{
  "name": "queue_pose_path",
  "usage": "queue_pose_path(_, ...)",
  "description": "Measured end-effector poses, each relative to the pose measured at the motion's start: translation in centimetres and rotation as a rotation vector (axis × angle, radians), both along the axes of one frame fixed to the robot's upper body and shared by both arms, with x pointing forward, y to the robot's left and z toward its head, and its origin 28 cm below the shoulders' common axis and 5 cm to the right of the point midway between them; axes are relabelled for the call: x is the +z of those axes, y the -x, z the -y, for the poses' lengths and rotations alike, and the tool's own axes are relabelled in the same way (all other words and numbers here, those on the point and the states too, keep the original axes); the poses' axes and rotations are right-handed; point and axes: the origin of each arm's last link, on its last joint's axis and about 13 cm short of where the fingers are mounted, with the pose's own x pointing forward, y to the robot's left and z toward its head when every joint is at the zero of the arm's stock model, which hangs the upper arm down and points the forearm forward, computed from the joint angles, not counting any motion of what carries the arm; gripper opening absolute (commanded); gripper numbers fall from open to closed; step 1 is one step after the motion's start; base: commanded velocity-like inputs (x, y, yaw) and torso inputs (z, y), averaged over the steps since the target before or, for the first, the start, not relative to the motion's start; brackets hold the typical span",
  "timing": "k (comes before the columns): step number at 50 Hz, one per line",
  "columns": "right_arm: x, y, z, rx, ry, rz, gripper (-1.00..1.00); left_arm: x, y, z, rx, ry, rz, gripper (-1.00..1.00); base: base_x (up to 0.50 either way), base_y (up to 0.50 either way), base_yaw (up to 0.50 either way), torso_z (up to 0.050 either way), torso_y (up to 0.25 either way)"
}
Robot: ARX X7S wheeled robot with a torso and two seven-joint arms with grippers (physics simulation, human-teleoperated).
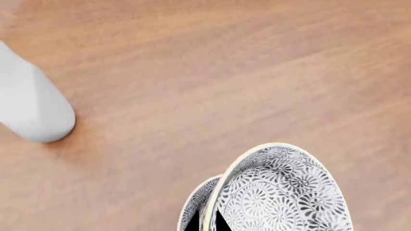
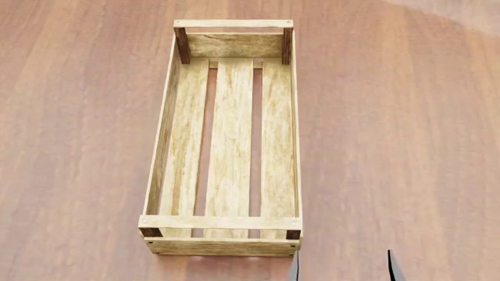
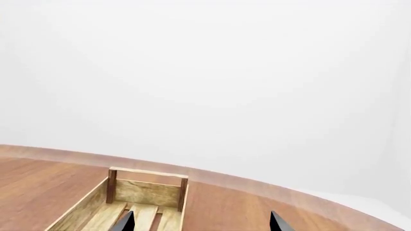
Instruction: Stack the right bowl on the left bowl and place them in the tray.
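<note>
The head view looks steeply down on the long pale-wood slatted crate [image 2: 231, 146]. The right wrist view faces level along the reddish wooden tabletop [image 3: 38, 178], sharing that crate [image 3: 144, 192]. The left wrist view hangs close above patterned grey-white bowls [image 1: 282, 192].

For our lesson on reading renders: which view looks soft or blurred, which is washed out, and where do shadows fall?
Left wrist view: the table and a white shape look soft, the patterned bowls sharper. Right wrist view: flat white backdrop above the tray. Head view: a faint shadow at the tray's near end.
</note>
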Motion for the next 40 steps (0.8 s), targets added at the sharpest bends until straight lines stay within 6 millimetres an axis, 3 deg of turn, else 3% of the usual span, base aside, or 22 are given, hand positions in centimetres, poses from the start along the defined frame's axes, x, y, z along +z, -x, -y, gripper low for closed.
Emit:
queue_pose_path(13,-0.03,-0.01,-0.01,0.0,0.001,-0.001,1.0,-0.61,-0.15,0.1,-0.008,-0.001,-0.016,-1.0,0.0,0.0,0.0,0.0,0.0)
queue_pose_path(14,-0.04,-0.01,-0.01,0.0,0.001,-0.001,1.0,-0.63,-0.16,0.1,-0.009,-0.002,-0.016,1.0,0.0,0.0,0.0,0.0,0.0)
queue_pose_path(40,-0.03,-0.04,0.01,0.0,0.001,-0.002,1.0,0.25,-0.4,0.36,-0.058,-0.175,0.015,1.0,0.0,0.0,0.0,0.0,0.0)
